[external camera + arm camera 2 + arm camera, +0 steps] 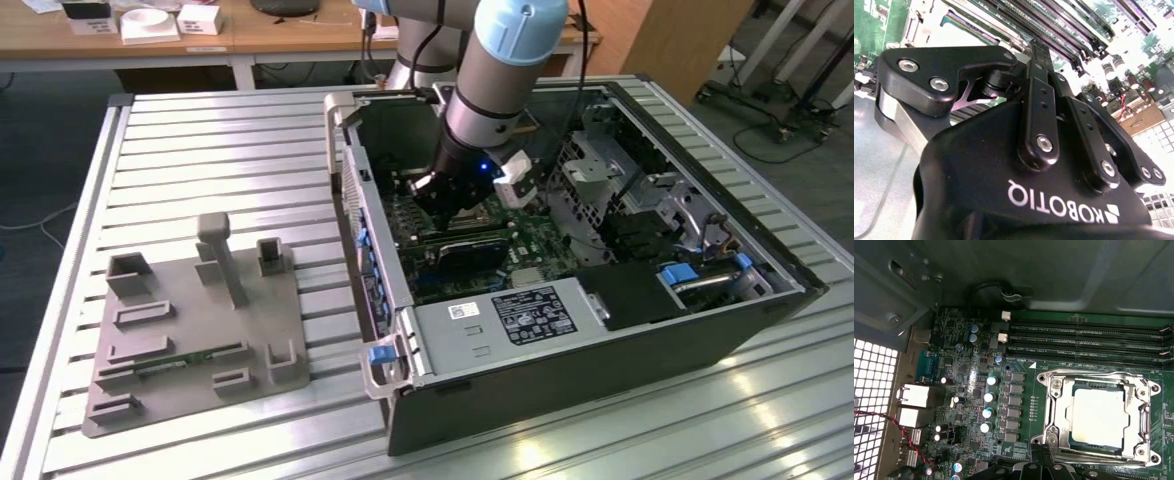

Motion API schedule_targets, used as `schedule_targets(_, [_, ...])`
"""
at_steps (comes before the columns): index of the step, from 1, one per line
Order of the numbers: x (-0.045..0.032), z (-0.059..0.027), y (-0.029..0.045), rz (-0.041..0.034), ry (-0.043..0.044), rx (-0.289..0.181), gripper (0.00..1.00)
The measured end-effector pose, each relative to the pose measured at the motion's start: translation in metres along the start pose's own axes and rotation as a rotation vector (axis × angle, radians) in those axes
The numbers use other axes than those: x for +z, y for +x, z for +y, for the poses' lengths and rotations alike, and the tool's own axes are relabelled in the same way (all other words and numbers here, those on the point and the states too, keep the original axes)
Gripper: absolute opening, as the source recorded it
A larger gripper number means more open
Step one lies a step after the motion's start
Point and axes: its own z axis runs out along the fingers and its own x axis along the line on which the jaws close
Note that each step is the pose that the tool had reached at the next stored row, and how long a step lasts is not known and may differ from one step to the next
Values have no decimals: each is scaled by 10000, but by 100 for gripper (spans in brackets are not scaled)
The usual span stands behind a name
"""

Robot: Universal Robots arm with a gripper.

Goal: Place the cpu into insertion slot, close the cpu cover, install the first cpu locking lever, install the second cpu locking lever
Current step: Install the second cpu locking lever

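An open computer case point(587, 300) lies on a slatted metal table point(214, 160), and the robot arm point(501, 60) reaches down into it from above. The gripper point(447, 205) hangs low over the green motherboard point(534, 245), near the case wall on the exterior view's left. In the second wrist view the gripper point(1036, 47) shows its black linkages from behind w/ the fingers drawn close together, tips meeting over the memory slots point(1054, 20); nothing is pinched between them.

In the first wrist view the cpu point(1100, 412) sits flat in the insertion slot point(1066, 407), pale metal top facing up. The cpu cover point(1099, 377) lies down over it, a silvery frame w/ the chip showing through its window. Long black memory slots point(1089, 342) run beside the socket, and a column of round capacitors point(988, 405) stands on the board nearby. The dark gripper tip point(1041, 460) is just beside the socket's edge.

On the table at the exterior view's left, well apart from the case, rests a grey parts fixture point(200, 330)
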Motion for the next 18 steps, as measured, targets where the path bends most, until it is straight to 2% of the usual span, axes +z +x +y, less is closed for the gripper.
schedule_targets(10, [31,8,-1,-14,-53,-5,10])
schedule_targets(14, [58,14,-3,-25,-106,-9,10])
schedule_targets(18, [73,18,-3,-20,-106,-8,10])
